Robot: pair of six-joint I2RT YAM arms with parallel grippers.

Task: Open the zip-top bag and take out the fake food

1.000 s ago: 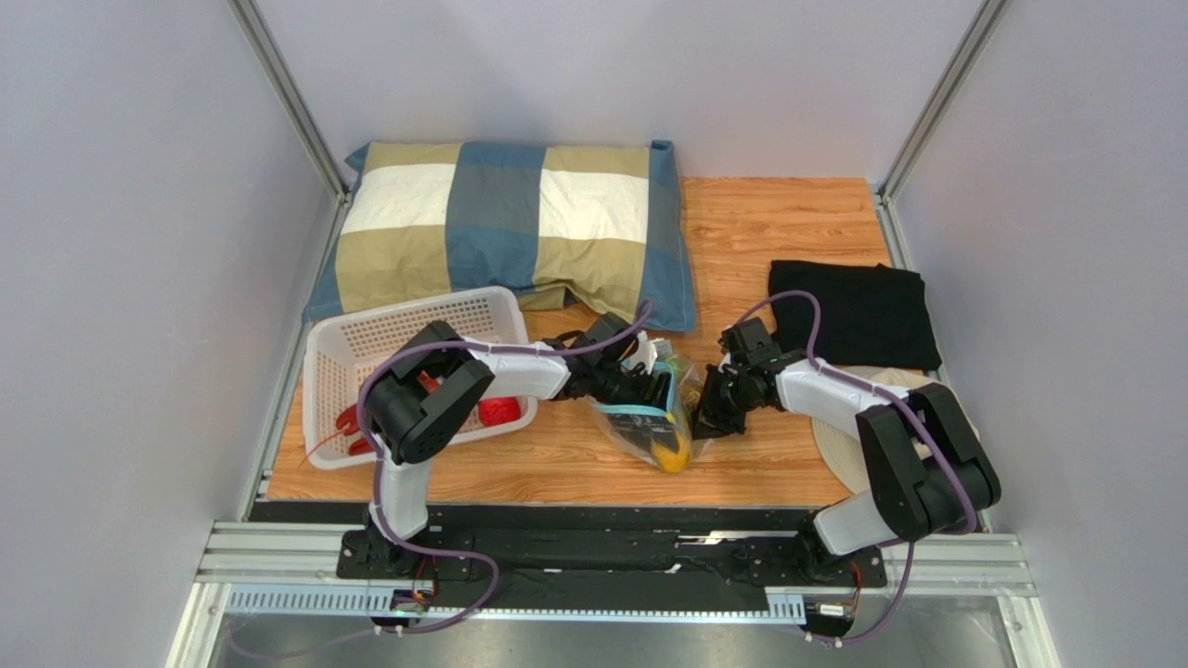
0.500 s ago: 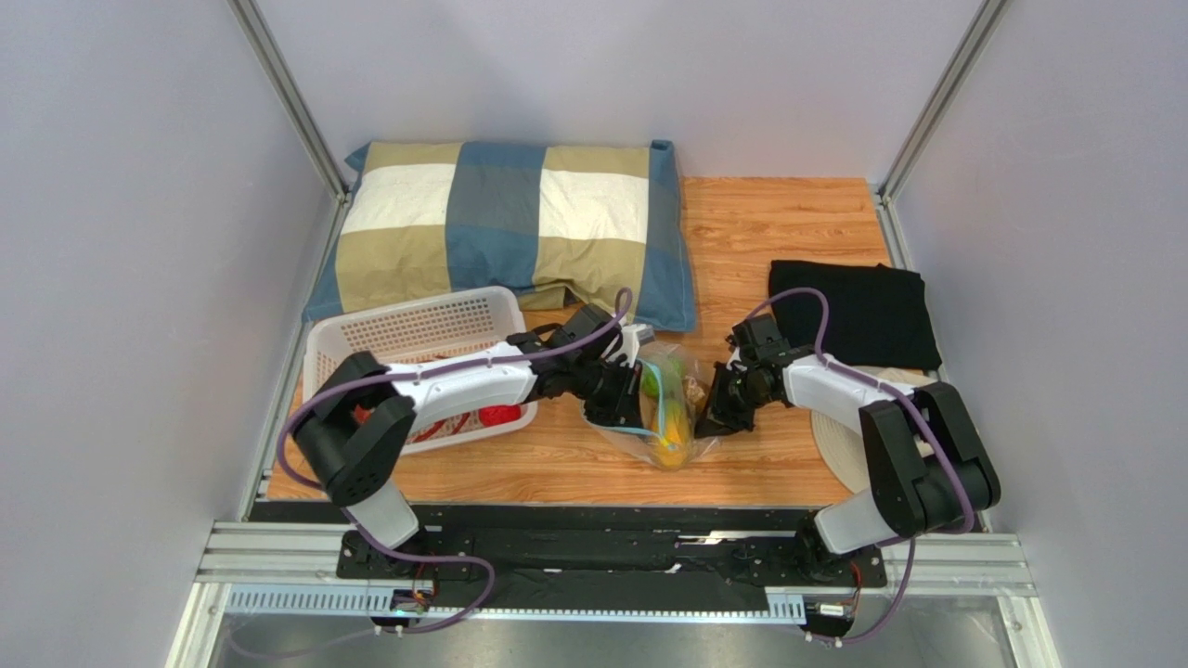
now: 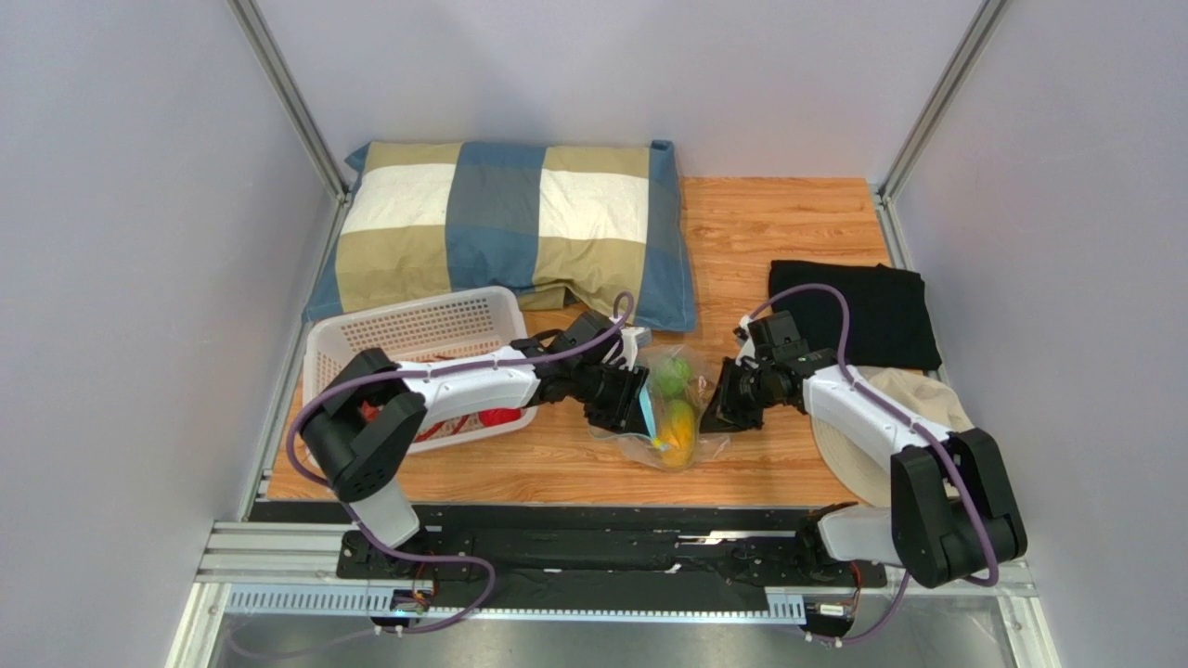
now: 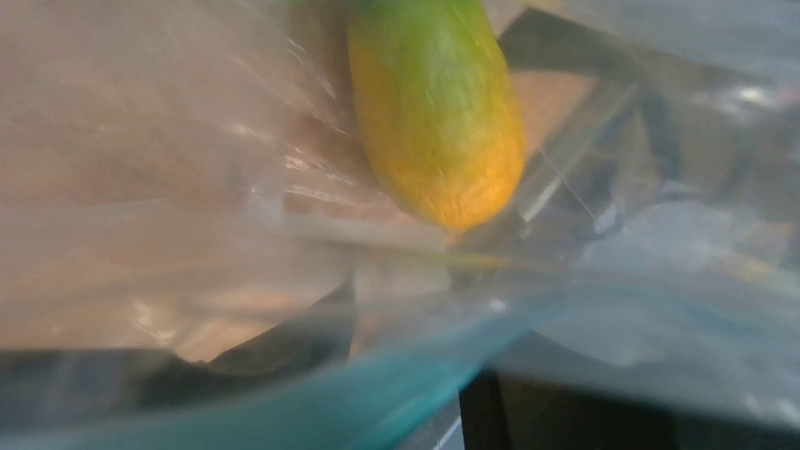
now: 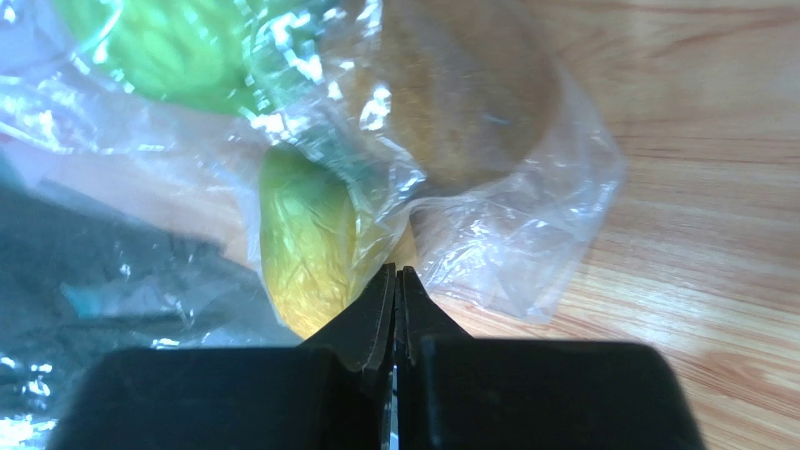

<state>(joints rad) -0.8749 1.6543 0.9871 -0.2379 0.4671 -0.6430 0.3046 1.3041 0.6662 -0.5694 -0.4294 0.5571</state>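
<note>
The clear zip-top bag (image 3: 623, 434) lies on the wooden table between my grippers. Its light blue zipper strip (image 3: 646, 404) faces left. Inside it are a yellow-orange mango (image 3: 676, 432), a green leafy ball (image 3: 672, 372) and a brownish piece (image 5: 479, 103). My left gripper (image 3: 628, 400) is at the bag's mouth. In its own view its dark fingers stand apart, the zipper strip (image 4: 357, 403) crosses in front of them, and the mango (image 4: 437, 112) lies just ahead behind plastic. My right gripper (image 5: 396, 277) is shut on a fold of the bag (image 5: 507, 253) beside the mango (image 5: 305, 244).
A white perforated basket (image 3: 405, 327) with red toys (image 3: 495, 415) stands left of the bag, under my left arm. A checked pillow (image 3: 502, 230) lies at the back. A black cloth (image 3: 854, 313) and a beige round thing (image 3: 934, 397) lie on the right.
My left arm's elbow has swung out to the left and its gripper has drawn back left and up at the bag's mouth. The bag has shifted, and the green ball now shows. My right gripper kept its pinch.
</note>
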